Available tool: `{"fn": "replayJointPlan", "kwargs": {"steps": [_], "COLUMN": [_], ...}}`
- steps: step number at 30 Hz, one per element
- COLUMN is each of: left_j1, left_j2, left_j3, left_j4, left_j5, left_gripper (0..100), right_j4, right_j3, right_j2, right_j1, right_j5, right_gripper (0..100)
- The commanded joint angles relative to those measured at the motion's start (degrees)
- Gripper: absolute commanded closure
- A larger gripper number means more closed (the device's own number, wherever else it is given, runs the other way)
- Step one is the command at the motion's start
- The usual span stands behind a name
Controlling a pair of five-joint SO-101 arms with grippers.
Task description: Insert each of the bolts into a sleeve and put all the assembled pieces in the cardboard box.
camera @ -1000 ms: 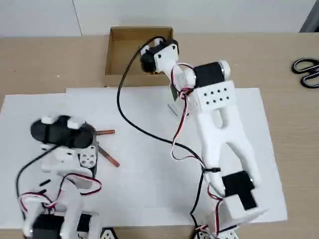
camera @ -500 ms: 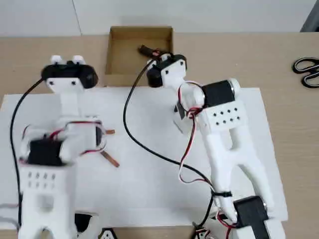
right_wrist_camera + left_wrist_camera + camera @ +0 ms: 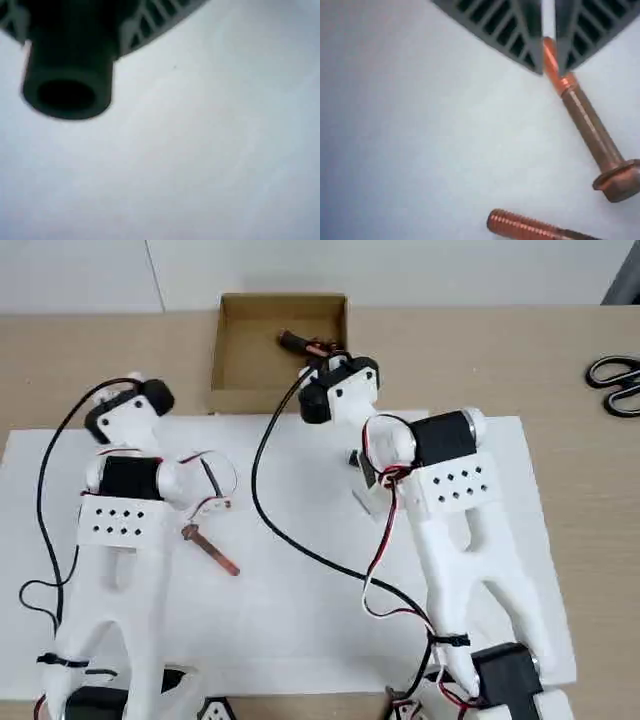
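**Only the thread tip was in the claw**

The left gripper [image 3: 548, 67] had its jaws almost together, pinching just the threaded tip of a copper bolt [image 3: 590, 127] that lay flat on the white paper [image 3: 420, 125]. A second bolt [image 3: 530, 227] lay near it. The right gripper [image 3: 70, 22] was closed around a black sleeve [image 3: 67, 82], whose bore was open. One assembled piece [image 3: 300, 342] lay in the cardboard box [image 3: 283, 302]. I judge the hold too short. On lifting, the heavy head could swing down or slip out, and the bolt would then miss the bore.
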Motion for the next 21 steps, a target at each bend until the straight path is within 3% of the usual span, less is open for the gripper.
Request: {"fn": "replayJointPlan", "kwargs": {"steps": [1, 11, 21], "left_j1": [-0.3, -0.3, -0.4], "left_j2": [0.0, 0.0, 0.1], "left_j3": [2.5, 13.1, 13.7], "left_j4": [-4.1, -12.4, -12.6], "left_j5": [2.2, 2.1, 2.1], "left_gripper": [99, 99, 99], "right_j4": [0.0, -0.3, -1.1], "right_j3": [-0.4, -0.4, -0.4], "right_j2": [-2.6, -2.6, -2.3], "right_j1": [2.5, 5.8, 5.8], "right_j5": [-0.6, -0.3, -0.3], "right_gripper": [99.5, 99.5, 99.4]}}
